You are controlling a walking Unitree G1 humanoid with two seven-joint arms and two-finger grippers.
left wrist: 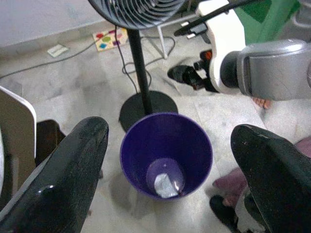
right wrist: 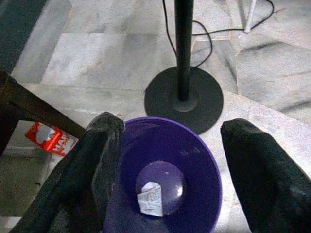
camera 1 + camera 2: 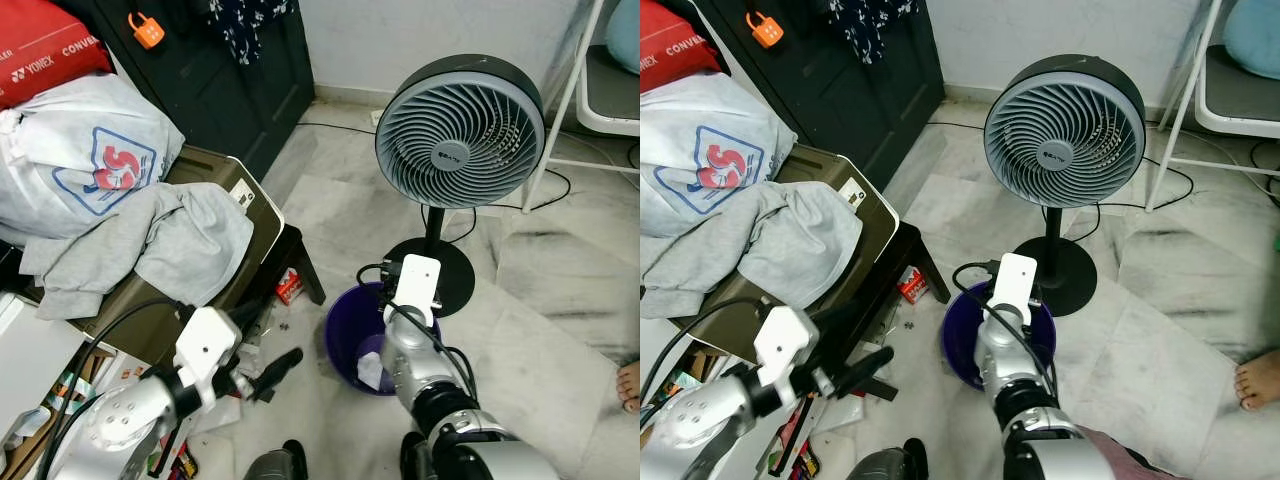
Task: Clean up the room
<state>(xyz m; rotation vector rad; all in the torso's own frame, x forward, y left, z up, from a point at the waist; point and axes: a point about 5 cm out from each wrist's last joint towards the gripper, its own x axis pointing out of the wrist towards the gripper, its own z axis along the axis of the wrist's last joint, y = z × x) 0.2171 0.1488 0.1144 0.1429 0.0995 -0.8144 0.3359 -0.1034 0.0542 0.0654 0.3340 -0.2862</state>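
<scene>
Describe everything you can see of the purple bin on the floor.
The purple bin is a round, tapered bucket that looks like smooth plastic, wider at the rim than at the base. It stands upright and lidless on the pale marble floor, right beside the black round base of the standing fan; whether they touch is unclear. Inside, a crumpled white scrap of paper lies on the bottom; otherwise it holds nothing. The right hand hangs open above its mouth, and the left hand is open, pointing at it.

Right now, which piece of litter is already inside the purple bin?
The crumpled white paper lies at the bottom of the purple bin. The red packet lies on the floor outside it, near the table leg.
</scene>
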